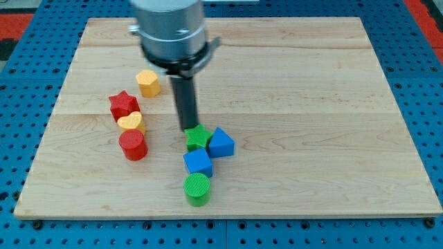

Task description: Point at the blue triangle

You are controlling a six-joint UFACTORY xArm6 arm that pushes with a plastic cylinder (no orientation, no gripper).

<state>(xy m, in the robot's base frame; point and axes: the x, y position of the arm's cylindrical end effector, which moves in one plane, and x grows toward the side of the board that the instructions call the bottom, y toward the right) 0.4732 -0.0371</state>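
The blue triangle (pixel 221 142) lies a little below the board's middle, touching the right side of a green block (pixel 198 138) of unclear shape. My tip (pixel 189 129) rests just above and left of that green block, roughly a block's width left of the blue triangle. A blue cube (pixel 199 162) sits directly below the green block, and a green cylinder (pixel 197 189) stands below the cube.
On the view's left are a yellow hexagon (pixel 148 82), a red star (pixel 124 105), a yellow heart (pixel 131 124) and a red cylinder (pixel 133 145). The wooden board (pixel 311 104) lies on a blue pegboard surface.
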